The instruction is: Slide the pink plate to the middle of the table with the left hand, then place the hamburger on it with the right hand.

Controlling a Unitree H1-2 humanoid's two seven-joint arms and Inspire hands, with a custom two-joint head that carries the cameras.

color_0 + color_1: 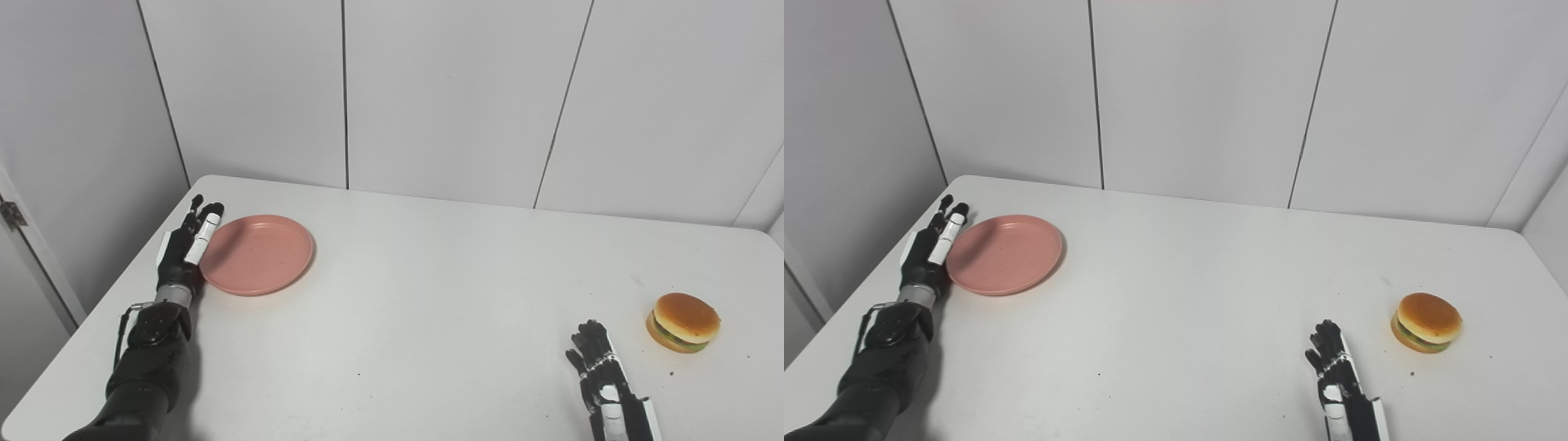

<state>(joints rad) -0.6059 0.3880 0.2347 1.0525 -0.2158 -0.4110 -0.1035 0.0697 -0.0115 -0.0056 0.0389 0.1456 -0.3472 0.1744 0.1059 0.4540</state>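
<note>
The shallow, round pink plate [257, 253] lies near the far left corner of the smooth white table [404, 318]. The left robot hand [188, 244] lies flat against its left rim, fingers extended, gripping nothing. The right robot hand [603, 380] rests spread and empty near the glossy toy hamburger [683, 322].

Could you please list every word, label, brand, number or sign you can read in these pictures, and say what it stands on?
There is none: no readable text on the pink plate, the hamburger, the table, the wall panels, the left hand or the right hand.
</note>
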